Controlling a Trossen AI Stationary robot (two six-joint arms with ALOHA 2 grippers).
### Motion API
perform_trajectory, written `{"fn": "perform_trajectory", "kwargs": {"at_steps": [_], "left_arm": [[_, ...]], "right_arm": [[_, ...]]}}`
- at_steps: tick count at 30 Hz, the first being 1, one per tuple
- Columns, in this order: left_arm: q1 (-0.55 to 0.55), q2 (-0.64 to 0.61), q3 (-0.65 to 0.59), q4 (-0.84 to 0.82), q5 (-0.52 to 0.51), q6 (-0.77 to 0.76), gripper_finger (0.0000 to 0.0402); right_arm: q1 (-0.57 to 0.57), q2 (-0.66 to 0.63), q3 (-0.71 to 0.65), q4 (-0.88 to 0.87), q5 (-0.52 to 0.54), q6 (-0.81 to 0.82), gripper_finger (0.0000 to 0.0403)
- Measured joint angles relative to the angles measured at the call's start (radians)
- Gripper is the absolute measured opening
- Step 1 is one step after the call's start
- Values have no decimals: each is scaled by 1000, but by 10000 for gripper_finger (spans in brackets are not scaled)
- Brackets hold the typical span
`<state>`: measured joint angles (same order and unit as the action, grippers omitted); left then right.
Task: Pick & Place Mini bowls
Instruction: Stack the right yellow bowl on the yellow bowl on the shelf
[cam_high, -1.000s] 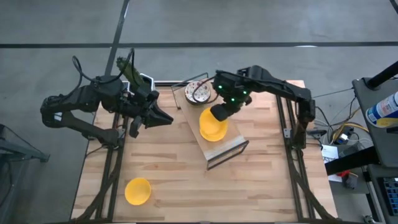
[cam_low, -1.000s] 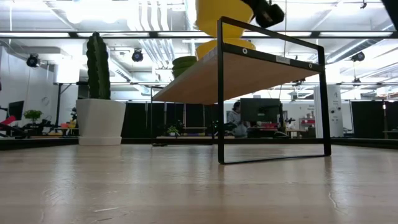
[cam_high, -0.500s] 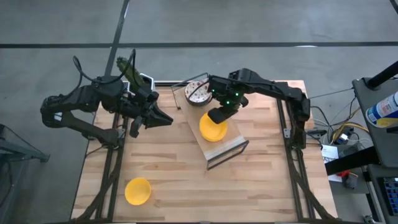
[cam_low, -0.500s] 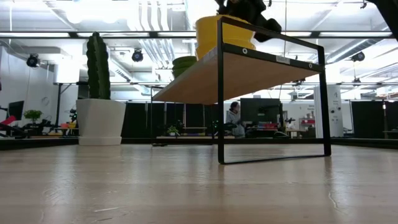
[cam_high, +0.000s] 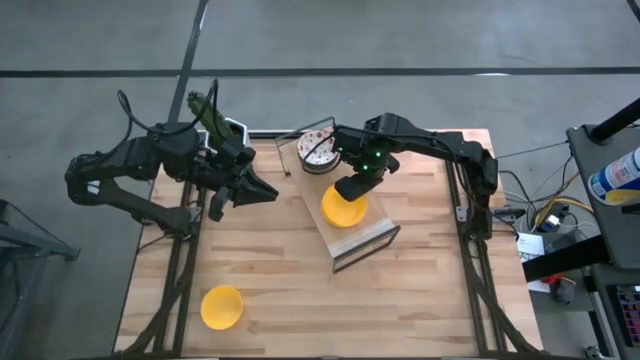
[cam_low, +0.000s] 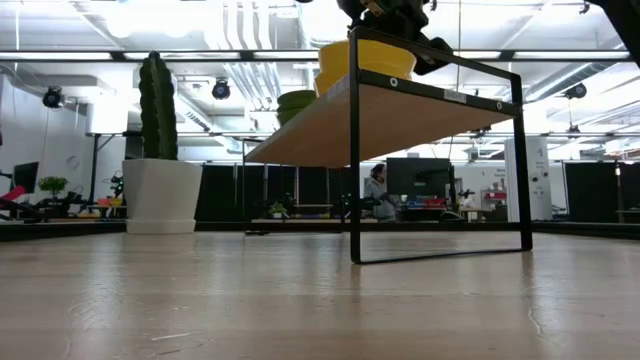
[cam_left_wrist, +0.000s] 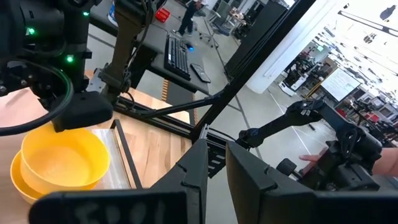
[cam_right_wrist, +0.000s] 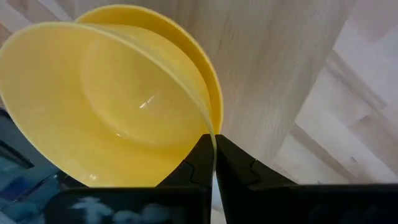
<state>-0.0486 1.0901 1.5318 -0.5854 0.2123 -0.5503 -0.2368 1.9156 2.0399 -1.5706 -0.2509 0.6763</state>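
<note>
Now that the yellow bowl has sunk from above the shelf into its twin, the right gripper's jaws stay clamped on its rim; release comes next.

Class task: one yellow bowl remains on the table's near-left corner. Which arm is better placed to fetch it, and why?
Left. The left gripper hangs free on that side; the right gripper is pinching a yellow bowl on the shelf. The lone bowl lies below-left.

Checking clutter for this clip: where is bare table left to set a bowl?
Bare wood lies between the lone yellow bowl and the shelf, and along the right edge. The far side is crowded: speckled bowls, the right end effector gripping a stacked yellow bowl.
</note>
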Motion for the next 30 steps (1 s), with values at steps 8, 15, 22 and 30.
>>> {"fn": "perform_trajectory", "kwargs": {"at_steps": [8, 15, 22, 30], "left_arm": [[0, 0, 0, 0, 0, 0, 51], [0, 0, 0, 0, 0, 0, 51], [0, 0, 0, -10, 0, 0, 51], [1, 0, 0, -26, 0, -8, 51]], "right_arm": [[1, 0, 0, 14, 26, -29, 64], [1, -10, 0, 47, 26, -44, 146], [1, -43, 0, 80, 99, -37, 146], [5, -73, 0, 128, 149, -45, 51]]}}
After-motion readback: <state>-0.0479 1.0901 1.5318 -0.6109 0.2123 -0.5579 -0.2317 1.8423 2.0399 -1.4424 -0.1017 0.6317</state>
